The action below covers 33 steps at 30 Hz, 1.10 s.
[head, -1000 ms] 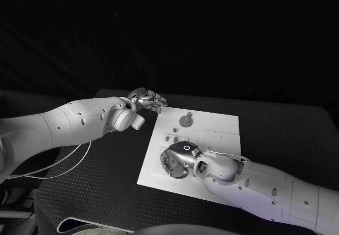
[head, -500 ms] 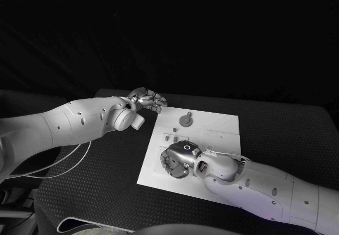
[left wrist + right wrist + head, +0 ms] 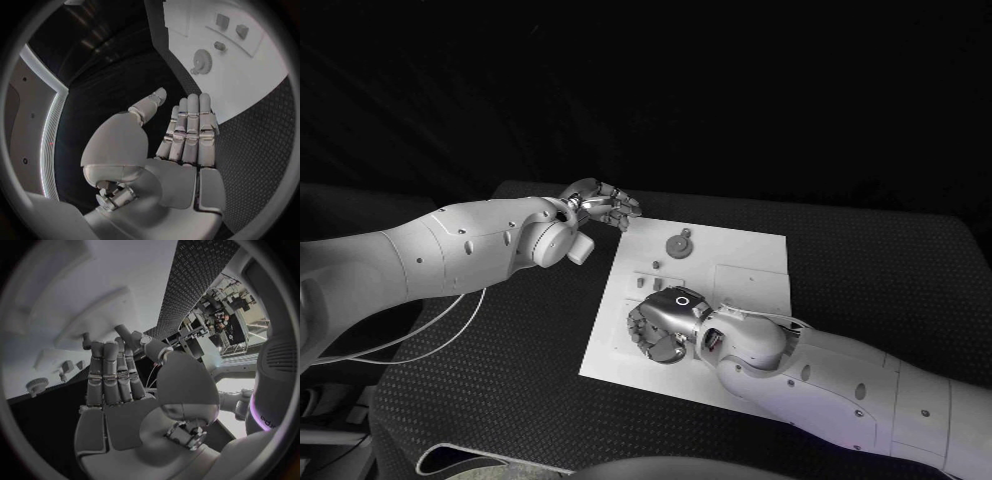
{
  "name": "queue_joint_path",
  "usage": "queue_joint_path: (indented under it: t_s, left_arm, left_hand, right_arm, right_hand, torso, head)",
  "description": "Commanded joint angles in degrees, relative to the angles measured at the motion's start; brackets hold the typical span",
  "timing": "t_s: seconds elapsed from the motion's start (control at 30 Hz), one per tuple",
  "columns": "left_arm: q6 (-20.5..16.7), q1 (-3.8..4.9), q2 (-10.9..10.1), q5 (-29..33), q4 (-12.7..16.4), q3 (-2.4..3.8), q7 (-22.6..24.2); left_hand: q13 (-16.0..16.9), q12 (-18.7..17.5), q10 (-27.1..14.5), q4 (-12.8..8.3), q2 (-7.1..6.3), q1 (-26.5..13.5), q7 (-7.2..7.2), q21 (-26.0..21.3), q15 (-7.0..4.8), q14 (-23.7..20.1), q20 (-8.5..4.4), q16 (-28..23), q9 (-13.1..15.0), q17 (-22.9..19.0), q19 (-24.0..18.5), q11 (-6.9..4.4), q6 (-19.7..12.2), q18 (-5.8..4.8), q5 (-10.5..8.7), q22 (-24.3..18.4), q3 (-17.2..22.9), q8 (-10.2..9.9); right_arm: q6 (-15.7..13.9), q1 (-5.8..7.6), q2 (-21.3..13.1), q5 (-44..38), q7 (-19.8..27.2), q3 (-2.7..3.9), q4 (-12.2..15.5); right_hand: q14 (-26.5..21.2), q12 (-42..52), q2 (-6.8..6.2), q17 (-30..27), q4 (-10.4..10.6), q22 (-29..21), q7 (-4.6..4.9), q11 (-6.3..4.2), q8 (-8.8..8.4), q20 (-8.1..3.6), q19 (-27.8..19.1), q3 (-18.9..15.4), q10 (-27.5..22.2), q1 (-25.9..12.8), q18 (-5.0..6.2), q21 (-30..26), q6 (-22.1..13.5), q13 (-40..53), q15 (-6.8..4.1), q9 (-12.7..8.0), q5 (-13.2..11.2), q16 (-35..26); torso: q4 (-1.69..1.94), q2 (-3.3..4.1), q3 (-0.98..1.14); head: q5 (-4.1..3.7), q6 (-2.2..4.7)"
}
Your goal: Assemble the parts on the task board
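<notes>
The white task board (image 3: 733, 280) lies in the middle of the black table. A grey gear (image 3: 679, 245) lies on its far part, with small grey pegs (image 3: 656, 267) just nearer. My right hand (image 3: 661, 330) hangs over the board's near left part, fingertips (image 3: 103, 347) down at the board and a small grey peg held between thumb and fingertips; a small dark peg (image 3: 85, 341) stands beside them. My left hand (image 3: 600, 203) hovers over the table off the board's far left corner, fingers (image 3: 190, 125) straight and together, palm bare. The left wrist view takes in the gear (image 3: 201, 61) and pegs (image 3: 241, 31).
Black textured table (image 3: 488, 370) surrounds the board on all sides. A thin white cable (image 3: 444, 330) hangs below my left arm. The right wrist view also has the gear (image 3: 37, 385) beyond my fingers.
</notes>
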Motion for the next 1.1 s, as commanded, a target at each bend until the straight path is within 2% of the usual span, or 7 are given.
queue_joint_path:
  t_s: [0.03, 1.1]
  left_arm:
    - [0.8, 0.05, 0.0, -0.1, 0.1, 0.03, 0.4]
    - [0.8, 0.05, 0.0, -0.1, 0.1, 0.02, 0.4]
  left_hand:
    - [-0.1, 0.2, -0.4, 0.4, 0.26, -0.3, 0.03, -0.3, 0.23, 0.3, -0.07, -0.4, -0.1, 0.1, 0.2, 0.03, -0.4, 0.79, 0.32, -0.1, 0.1, 0.2]
    - [-0.1, 0.2, -0.4, 0.3, 0.28, -0.3, 0.04, -0.3, 0.23, 0.3, -0.06, -0.4, -0.1, 0.2, 0.2, 0.03, -0.5, 0.79, 0.32, -0.1, 0.1, 0.3]
  right_arm:
    - [1.6, -0.14, -0.8, -0.5, -2.8, -0.21, -1.1]
    - [1.9, -0.14, -1.0, -0.1, -2.6, -0.19, -0.6]
  right_hand:
    - [-0.6, -0.3, -0.45, -0.1, -0.1, 1.3, 0.19, 0.07, -0.42, -0.01, -0.5, 0.1, -0.4, 0.2, -0.08, 0.2, -0.4, -0.1, 0.03, -0.2, 0.1, 0.3]
    - [-1.1, -0.2, -0.86, -0.3, -0.3, 1.3, 0.15, 0.32, -0.46, 0.15, -1.0, 0.0, -1.1, 0.5, -0.08, 0.4, -0.3, -0.1, 0.28, 0.0, 0.0, 0.8]
  torso:
    - [0.01, 0.01, 0.00]
    - [0.03, 0.00, -0.01]
  head:
    - [-0.05, -0.02]
    - [-0.33, 0.02]
